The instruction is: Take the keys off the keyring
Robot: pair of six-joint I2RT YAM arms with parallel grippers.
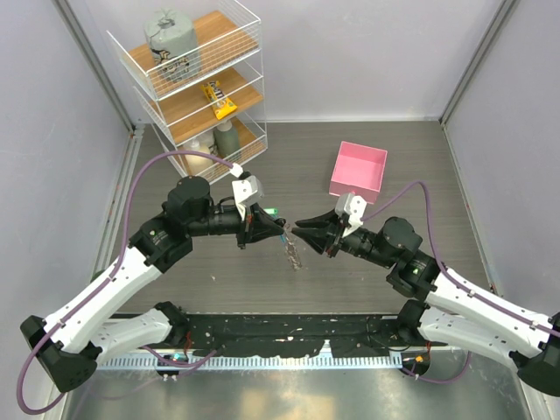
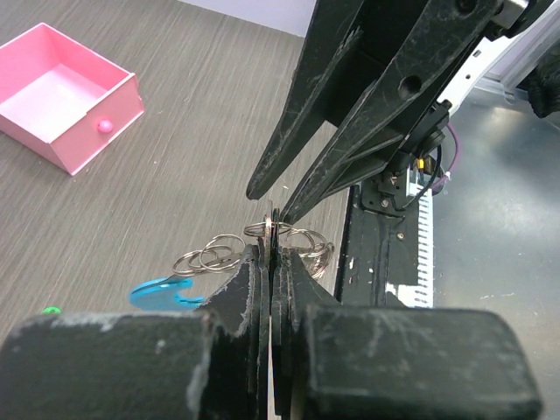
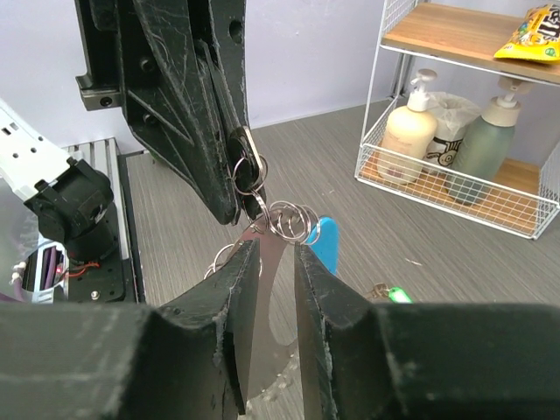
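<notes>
My left gripper is shut on a thin silver ring of the keyring and holds it above the table. Several small linked rings and a bright blue piece hang beside it. The keys dangle as a small silver bunch between both grippers. My right gripper faces the left one tip to tip, jaws apart. A flat silver key blade hangs below and beyond its fingers. The left gripper's tip with the rings is just above.
A pink open box with a small pink ball stands right of centre at the back. A wire shelf with bottles and a snack bag stands back left. A loose green-tagged key lies on the table near the left gripper.
</notes>
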